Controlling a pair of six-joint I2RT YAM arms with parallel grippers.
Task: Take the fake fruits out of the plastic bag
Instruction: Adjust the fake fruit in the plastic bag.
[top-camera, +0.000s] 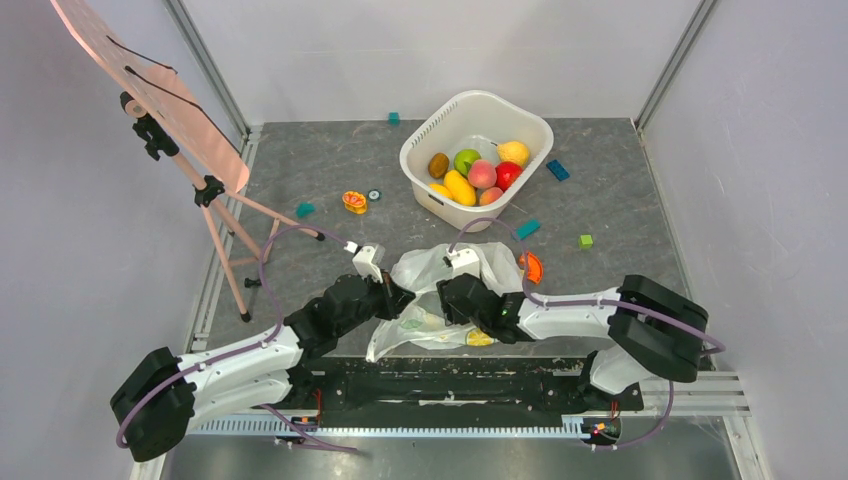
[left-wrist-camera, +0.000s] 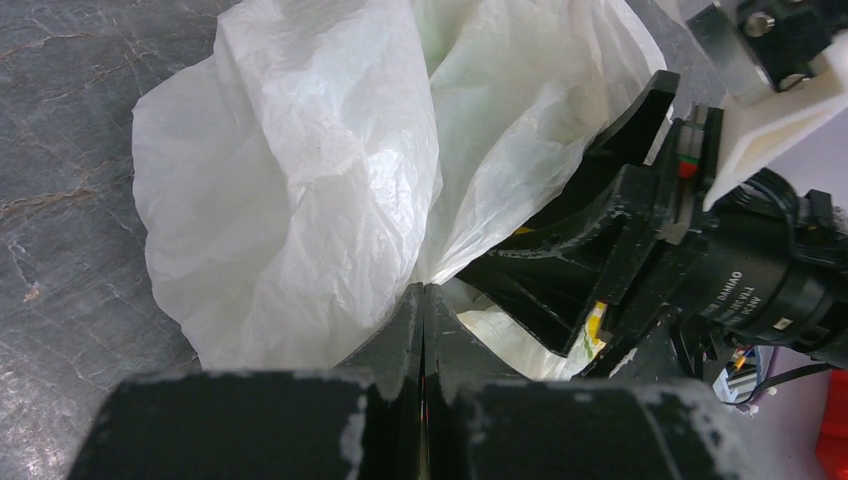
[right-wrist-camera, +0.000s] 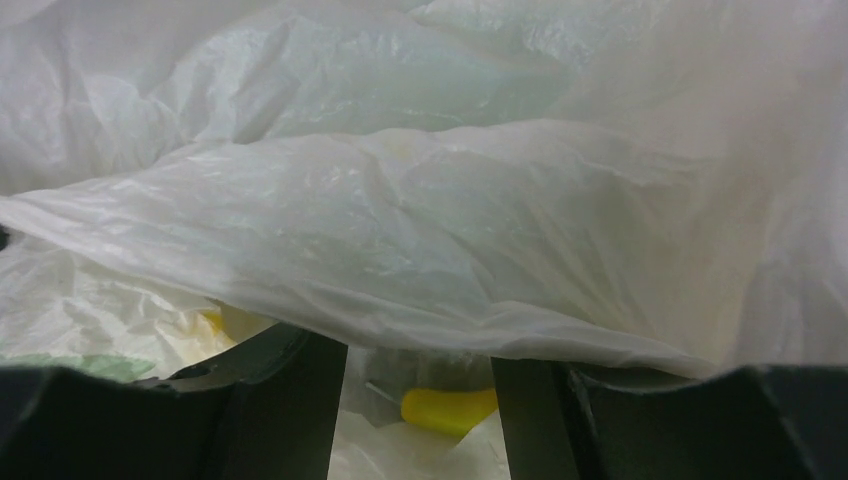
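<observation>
Plastic bag (top-camera: 425, 265) lies crumpled at the table's (top-camera: 300, 170) near edge between my grippers. My left gripper (left-wrist-camera: 425, 292) is clenched on a fold; my right gripper (right-wrist-camera: 420, 370) stands spread under draped film. Fake fruits (top-camera: 480, 172) sit in the white tub (top-camera: 430, 135) beyond. Yellow scrap (right-wrist-camera: 450, 408) under film: unidentifiable.

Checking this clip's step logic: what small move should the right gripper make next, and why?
Probably ease the right gripper slightly forward and close on the yellow fruit-like item. It shows in the gap between the open fingers, inside the plastic bag, while the left gripper is shut on the bag's film, holding it.
</observation>
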